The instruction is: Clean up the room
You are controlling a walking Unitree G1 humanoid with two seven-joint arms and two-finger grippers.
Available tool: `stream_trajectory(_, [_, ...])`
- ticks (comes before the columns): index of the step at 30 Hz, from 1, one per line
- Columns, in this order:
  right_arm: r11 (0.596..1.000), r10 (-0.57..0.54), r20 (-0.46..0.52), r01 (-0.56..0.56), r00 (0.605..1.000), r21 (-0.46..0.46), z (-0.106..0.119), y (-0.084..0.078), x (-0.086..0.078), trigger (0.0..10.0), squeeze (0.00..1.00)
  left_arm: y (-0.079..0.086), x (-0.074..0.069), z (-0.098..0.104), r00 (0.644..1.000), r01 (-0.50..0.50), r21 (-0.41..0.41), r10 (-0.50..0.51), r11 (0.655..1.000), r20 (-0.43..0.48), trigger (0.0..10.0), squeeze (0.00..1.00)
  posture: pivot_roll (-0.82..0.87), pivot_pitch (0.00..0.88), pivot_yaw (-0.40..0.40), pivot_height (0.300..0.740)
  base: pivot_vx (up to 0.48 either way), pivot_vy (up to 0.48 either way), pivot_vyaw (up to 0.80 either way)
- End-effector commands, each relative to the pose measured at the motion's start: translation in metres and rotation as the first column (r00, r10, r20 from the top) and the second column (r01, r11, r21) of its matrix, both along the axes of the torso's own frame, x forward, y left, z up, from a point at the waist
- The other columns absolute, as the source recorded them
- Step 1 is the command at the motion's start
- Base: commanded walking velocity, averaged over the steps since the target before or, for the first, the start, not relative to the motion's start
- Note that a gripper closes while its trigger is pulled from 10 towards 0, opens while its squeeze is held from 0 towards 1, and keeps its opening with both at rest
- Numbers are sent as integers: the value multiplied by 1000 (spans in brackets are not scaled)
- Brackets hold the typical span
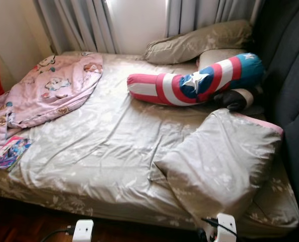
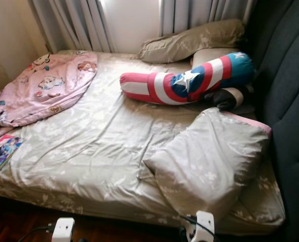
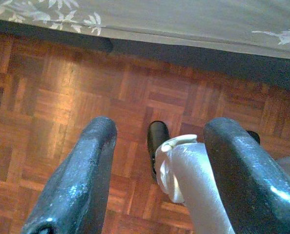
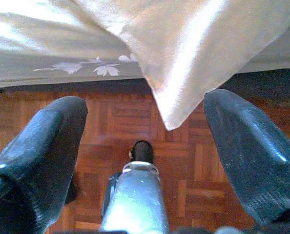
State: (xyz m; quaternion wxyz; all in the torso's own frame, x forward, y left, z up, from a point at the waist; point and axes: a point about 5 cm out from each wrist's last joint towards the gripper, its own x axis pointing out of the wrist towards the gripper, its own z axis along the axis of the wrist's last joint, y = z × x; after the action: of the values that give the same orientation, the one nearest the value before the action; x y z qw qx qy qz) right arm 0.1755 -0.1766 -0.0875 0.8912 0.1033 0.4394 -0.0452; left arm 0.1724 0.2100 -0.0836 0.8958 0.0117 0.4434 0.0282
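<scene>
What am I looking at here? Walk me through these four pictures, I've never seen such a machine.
It is a walking humanoid robot facing a bed. The two wide pictures come from the two eyes of its head camera and show one scene. On the bed lie a grey pillow near the front edge, a red, white and blue star bolster, a pink blanket and a colourful book.

The other two pictures come from cameras on its wrists, looking along each claw's two black fingers. The left claw hangs open over the wooden floor. The right claw is open too, just above the pillow's overhanging corner. Neither holds anything.
</scene>
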Motion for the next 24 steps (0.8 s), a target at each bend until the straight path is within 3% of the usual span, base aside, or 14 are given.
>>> stream_trajectory(1, [1000, -11, -6, 11, 1000, -2, -1, -4, -2, 10000, 0, -1, -4, -2, 1000, 1, -7, -1, 1000, -18, 10000, 0, 96, 16, -12, 740, 0, 0, -731])
stream_trajectory(3, [1000, -3, -4, 3, 1000, -11, 0, -5, -2, 10000, 0, -1, -4, -2, 1000, 1, -5, -1, 1000, -14, 10000, 0, 96, 18, -14, 740, 0, 0, -706])
stream_trajectory(20, [1000, -4, 3, 4, 1000, -11, 0, -6, -3, 10000, 0, 0, -3, -1, 1000, -21, -10, 21, 1000, 3, 10000, 0, 92, 3, -17, 740, 0, 0, 0])
stream_trajectory(24, [1000, -1, 9, 2, 1000, -11, 0, -6, -3, 10000, 0, 0, -5, -2, 1000, -23, -12, 23, 1000, 2, 10000, 0, 91, 2, -17, 740, 272, 0, 0])
